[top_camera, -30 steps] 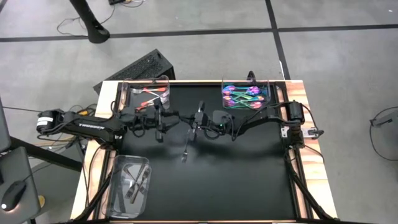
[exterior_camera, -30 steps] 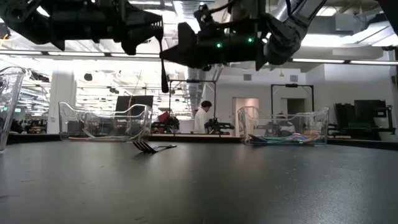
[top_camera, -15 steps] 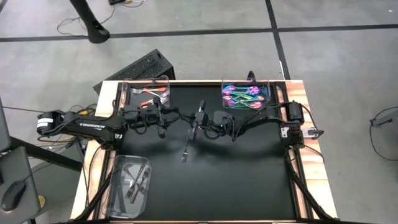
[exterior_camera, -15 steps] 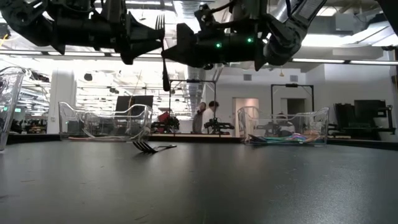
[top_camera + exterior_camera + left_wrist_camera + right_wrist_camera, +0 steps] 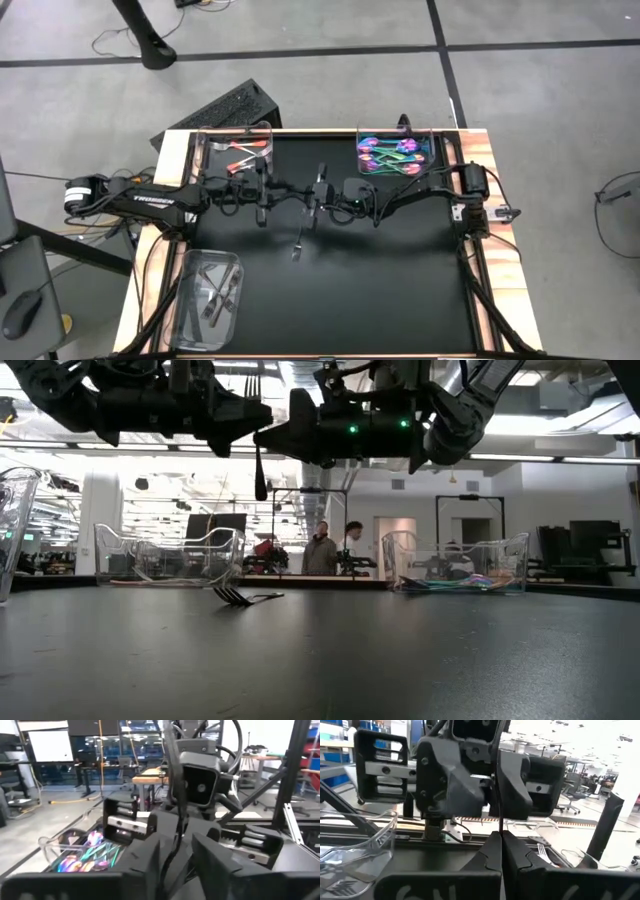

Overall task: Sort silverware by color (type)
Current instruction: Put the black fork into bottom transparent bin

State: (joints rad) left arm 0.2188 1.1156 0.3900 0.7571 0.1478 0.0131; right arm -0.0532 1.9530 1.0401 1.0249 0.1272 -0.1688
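A: Silverware positions? 
B: One dark utensil [image 5: 260,468] hangs upright above the tabletop's middle, pinched by the right gripper [image 5: 318,190], fingers clamped together on it. A fork [image 5: 240,597] lies on the tabletop below.

A: And the left gripper [image 5: 262,190]? 
B: Just beside it, fingers either side of the same utensil; grip cannot be told.

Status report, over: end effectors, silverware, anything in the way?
Right end effector shut on dark utensil, upright above mid-table. Left end effector at same utensil. Fork lying on table below, clear of both.
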